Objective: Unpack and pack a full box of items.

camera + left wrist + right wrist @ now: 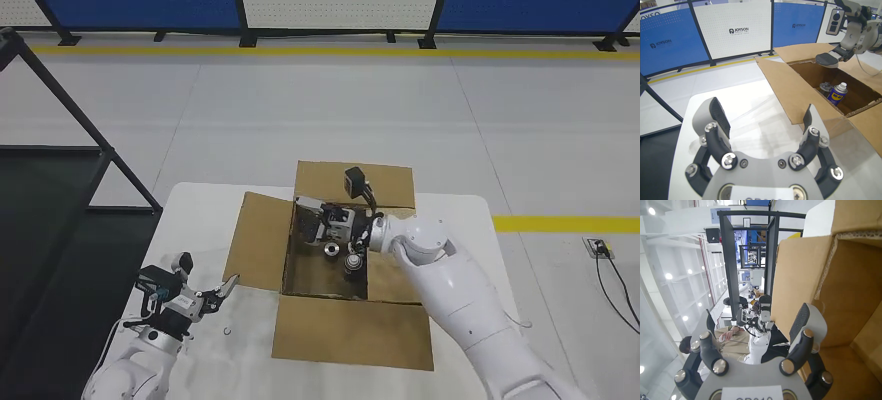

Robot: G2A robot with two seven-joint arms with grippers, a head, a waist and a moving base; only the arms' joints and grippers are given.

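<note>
Looking down, the top view showed an open brown cardboard box (350, 335) on a white table (200, 210), the right gripper (322, 222) over its inside. The left wrist view showed the left gripper (762, 104) spread empty beside the box, a blue-and-yellow spray can (837, 94) upright within. The right wrist view showed the right jaws agape, empty, hard by a cardboard wall; descending there might snag it.

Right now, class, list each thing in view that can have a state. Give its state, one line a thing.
Box: open, flaps folded out.
Can: upright inside the box.
Left gripper: open, empty, over the table beside the box.
Right gripper: open, empty, at the box's opening.
</note>
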